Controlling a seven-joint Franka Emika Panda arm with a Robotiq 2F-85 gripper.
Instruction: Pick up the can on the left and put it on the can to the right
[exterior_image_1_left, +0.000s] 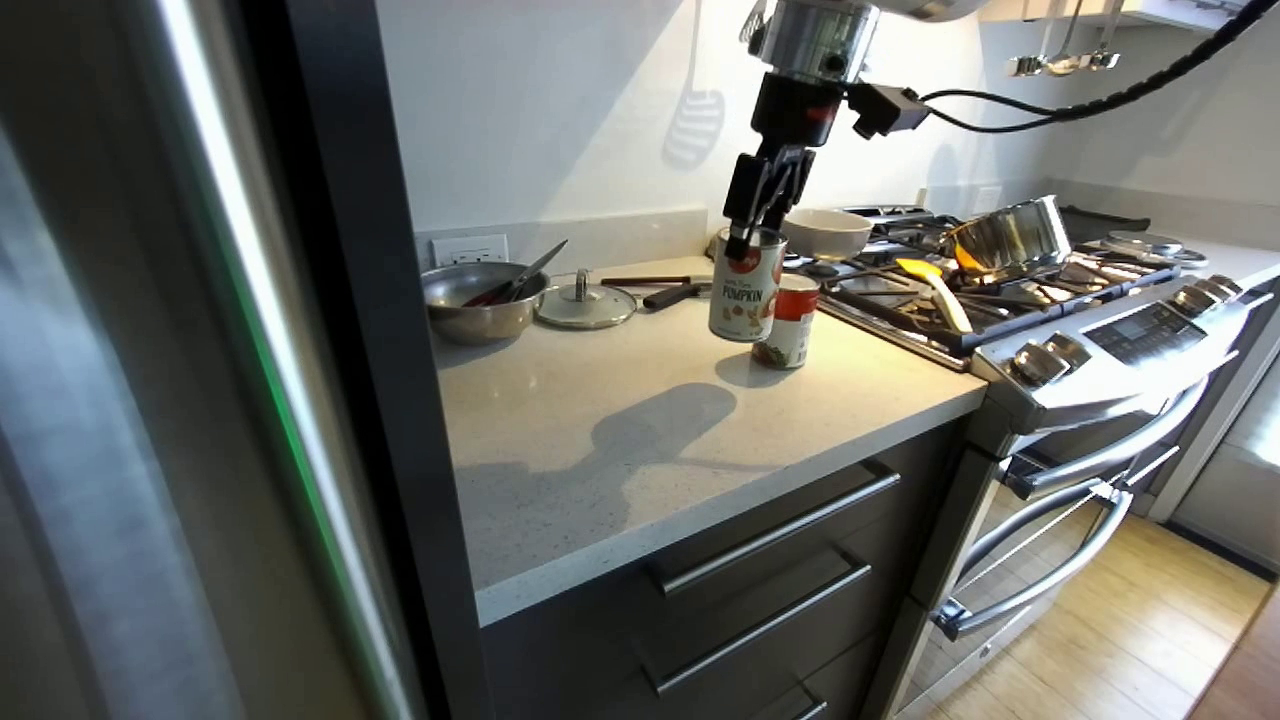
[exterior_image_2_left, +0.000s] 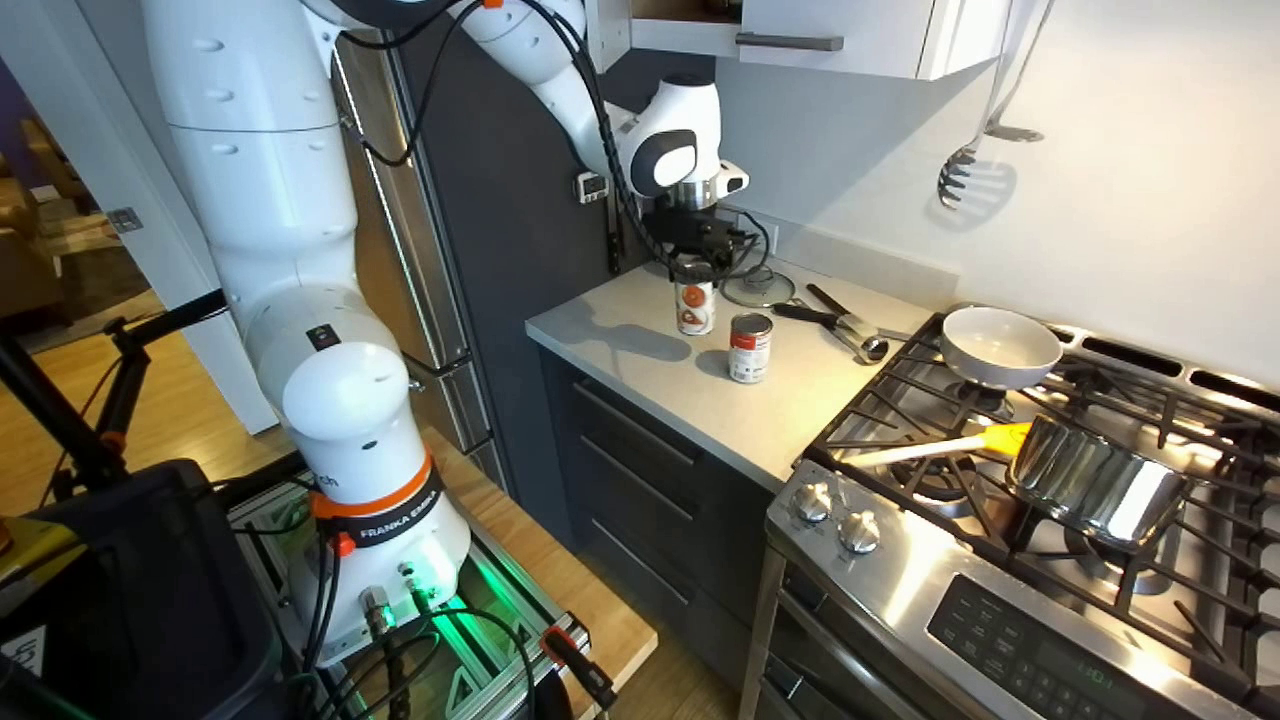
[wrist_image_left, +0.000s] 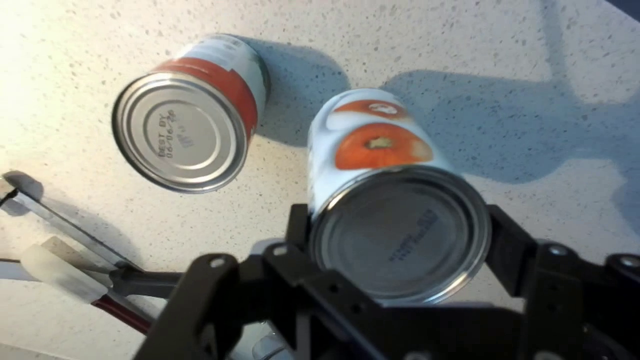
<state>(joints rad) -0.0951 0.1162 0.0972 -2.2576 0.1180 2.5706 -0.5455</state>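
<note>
The pumpkin can (exterior_image_1_left: 742, 300) has a white label with orange pumpkins. It is upright and held above the counter, its shadow apart from it. It also shows in an exterior view (exterior_image_2_left: 695, 308) and the wrist view (wrist_image_left: 380, 145). My gripper (exterior_image_1_left: 757, 236) is shut on its top end, one finger on each side; the wrist view shows both fingers (wrist_image_left: 400, 234) at its rim. The other can, with a red and white label (exterior_image_2_left: 750, 352), stands upright on the counter beside the held can, apart from it in the wrist view (wrist_image_left: 182, 132).
A metal bowl (exterior_image_1_left: 480, 312) with utensils and a glass lid (exterior_image_1_left: 586, 305) lie at the back of the counter. Dark-handled utensils (exterior_image_2_left: 808, 314) lie behind the cans. The stove (exterior_image_2_left: 900, 530) adjoins the counter, with a white bowl (exterior_image_2_left: 1000, 350) and a steel pot (exterior_image_2_left: 1095, 485).
</note>
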